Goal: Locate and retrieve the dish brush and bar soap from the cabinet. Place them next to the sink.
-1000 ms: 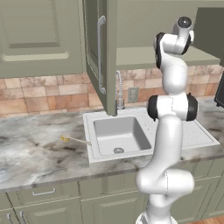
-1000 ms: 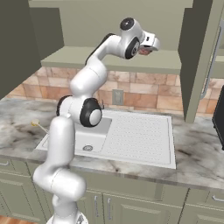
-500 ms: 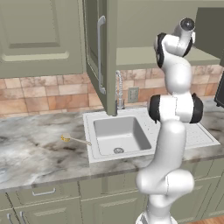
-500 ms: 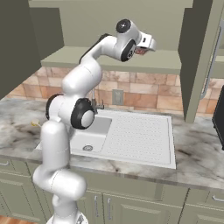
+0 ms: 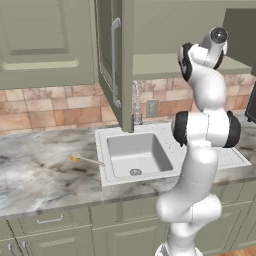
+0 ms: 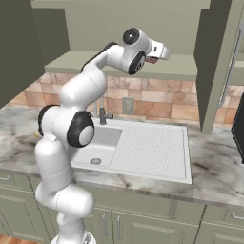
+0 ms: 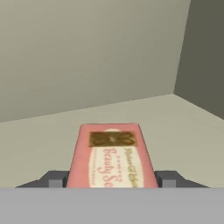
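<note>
Pink bar soap [image 7: 111, 156] sits clamped between the pincer [image 7: 112, 178] fingers inside the cabinet [image 6: 119, 62], ready for lifting out toward the sink [image 5: 135, 155].

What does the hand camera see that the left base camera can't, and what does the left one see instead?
Hand view: the bar soap, held between the two finger tips of the gripper, one on each side.

Left base view: the dish brush lying on the counter left of the sink, and the chrome faucet.

Both: the olive-green cabinet.
</note>
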